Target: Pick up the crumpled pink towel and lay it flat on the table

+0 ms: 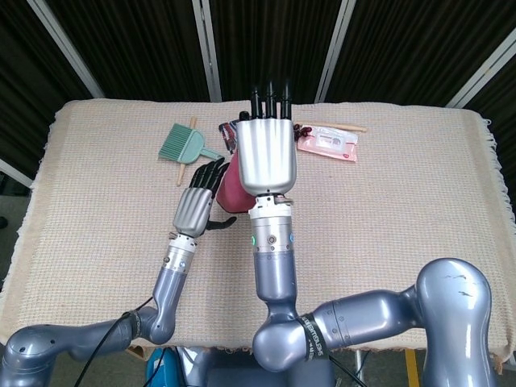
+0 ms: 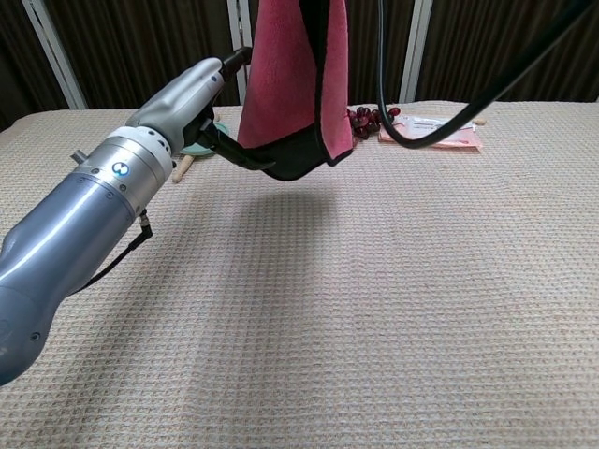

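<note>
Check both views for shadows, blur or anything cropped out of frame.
Chest view: sharp; the pink towel casts a soft shadow on the table below, and its top is cropped, so the holding hand is out of frame. Head view: even light, no glare; the right hand hides most of the towel.

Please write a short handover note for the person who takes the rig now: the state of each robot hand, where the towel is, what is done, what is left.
Right robot hand: raised, holds the pink towel, which hangs above the table.
Left robot hand: at the towel's lower edge, thumb under the dark hem; a firm grip cannot be confirmed.
Done: towel lifted.
Left: spread it and lay it flat on the table.
</note>
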`<state>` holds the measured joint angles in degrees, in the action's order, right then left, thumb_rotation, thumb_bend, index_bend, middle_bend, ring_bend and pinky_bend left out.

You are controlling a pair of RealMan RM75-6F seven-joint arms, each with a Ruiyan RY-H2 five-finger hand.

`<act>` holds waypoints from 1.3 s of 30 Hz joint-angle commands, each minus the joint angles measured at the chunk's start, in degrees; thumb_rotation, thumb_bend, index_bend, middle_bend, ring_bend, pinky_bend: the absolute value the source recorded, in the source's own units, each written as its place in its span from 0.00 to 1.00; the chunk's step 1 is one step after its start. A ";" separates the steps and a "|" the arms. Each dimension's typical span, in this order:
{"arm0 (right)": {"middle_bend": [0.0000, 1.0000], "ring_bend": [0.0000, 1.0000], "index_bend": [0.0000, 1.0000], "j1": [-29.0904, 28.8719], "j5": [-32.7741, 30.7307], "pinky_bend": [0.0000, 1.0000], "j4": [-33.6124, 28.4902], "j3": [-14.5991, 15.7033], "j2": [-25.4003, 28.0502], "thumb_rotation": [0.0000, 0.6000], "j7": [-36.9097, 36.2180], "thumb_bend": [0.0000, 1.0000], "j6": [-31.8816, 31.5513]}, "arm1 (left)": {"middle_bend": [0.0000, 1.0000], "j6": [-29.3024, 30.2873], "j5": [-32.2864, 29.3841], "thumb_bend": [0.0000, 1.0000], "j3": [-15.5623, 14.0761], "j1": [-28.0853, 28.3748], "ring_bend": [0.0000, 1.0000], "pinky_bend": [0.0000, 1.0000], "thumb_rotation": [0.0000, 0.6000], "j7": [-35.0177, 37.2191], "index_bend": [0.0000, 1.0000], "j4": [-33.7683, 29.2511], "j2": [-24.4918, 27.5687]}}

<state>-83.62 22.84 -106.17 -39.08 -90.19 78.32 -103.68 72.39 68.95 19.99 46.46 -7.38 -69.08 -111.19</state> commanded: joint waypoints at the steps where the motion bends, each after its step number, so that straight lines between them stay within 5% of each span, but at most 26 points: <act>1: 0.19 0.00 0.65 0.07 -0.11 0.00 -0.49 0.12 0.09 1.00 0.10 0.48 -0.15 | 0.00 0.48 0.80 0.11 1.21 1.09 0.00 0.00 1.00 2.23 0.00 4.11 -2.03; 9: 0.19 0.00 0.65 0.21 0.51 0.00 -1.79 0.73 0.68 1.00 0.13 0.48 -0.46 | 0.00 0.79 2.16 0.13 3.20 3.82 0.00 0.00 1.00 6.01 0.00 12.05 -5.64; 20: 0.19 0.00 0.65 1.29 0.17 0.00 -2.13 1.70 0.90 1.00 -0.66 0.48 -0.57 | 0.00 8.35 7.64 0.15 4.31 3.20 0.00 0.00 1.00 10.88 0.00 9.18 -3.31; 39: 0.19 0.00 0.65 1.40 0.40 0.00 -2.91 2.61 0.48 1.00 -1.36 0.48 -0.38 | 0.00 2.53 2.32 0.15 8.47 6.53 0.00 0.00 1.00 10.47 0.00 16.33 -3.99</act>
<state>-82.25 23.22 -109.12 -36.51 -89.71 76.98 -104.10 75.11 71.54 28.15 52.68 2.93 -53.21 -114.92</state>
